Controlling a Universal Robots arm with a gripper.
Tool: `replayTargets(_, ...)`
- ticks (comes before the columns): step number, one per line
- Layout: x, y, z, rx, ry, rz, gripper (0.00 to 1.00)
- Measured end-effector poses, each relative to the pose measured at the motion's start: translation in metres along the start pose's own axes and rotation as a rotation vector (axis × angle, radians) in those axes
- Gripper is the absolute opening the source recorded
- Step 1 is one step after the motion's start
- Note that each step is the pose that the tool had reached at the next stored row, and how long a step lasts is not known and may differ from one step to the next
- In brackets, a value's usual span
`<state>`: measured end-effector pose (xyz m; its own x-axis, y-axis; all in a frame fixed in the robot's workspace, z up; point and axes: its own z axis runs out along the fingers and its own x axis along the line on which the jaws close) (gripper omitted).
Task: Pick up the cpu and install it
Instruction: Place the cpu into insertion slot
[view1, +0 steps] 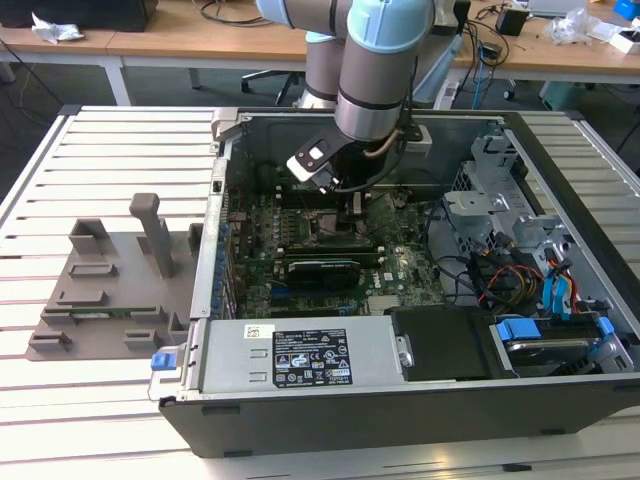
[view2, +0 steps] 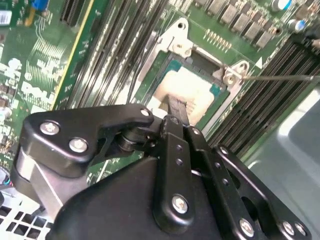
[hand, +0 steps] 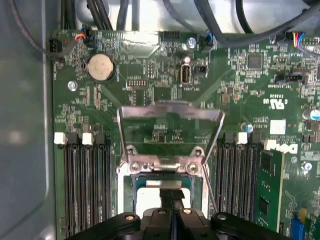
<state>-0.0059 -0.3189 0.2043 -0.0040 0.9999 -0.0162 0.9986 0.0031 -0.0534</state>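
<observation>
The cpu (view2: 197, 86) (hand: 147, 201), a pale silver square, lies flat inside the socket frame (view2: 181, 44) on the green motherboard. The socket's metal load plate (hand: 170, 114) stands flipped open and its thin latch lever (view2: 280, 77) hangs free. My gripper (view2: 178, 106) (hand: 172, 196) is directly over the chip's middle, with its two black fingers pressed together and their tips at the chip's top surface. Whether they touch it I cannot tell. In the exterior view the gripper (view1: 352, 205) reaches down into the open computer case.
Black memory slots (hand: 85, 185) flank the socket on both sides. A long black card (view1: 322, 268) lies just in front of the socket, with the power supply (view1: 300, 355) beyond it. Drive bays and cables (view1: 520, 270) fill the exterior view's right. A grey fixture (view1: 110, 280) sits outside the case.
</observation>
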Motion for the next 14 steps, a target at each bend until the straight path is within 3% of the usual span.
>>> replayTargets(2, 0.0002, 0.0006, -0.0011, -0.0008, 0.0012, 0.000, 0.11)
replayTargets(7, -0.0002, -0.0001, -0.0120, 0.0000, -0.0009, 0.000, 0.11)
replayTargets(14, -0.0006, -0.0013, -0.0338, 0.0001, -0.0018, 0.000, 0.11)
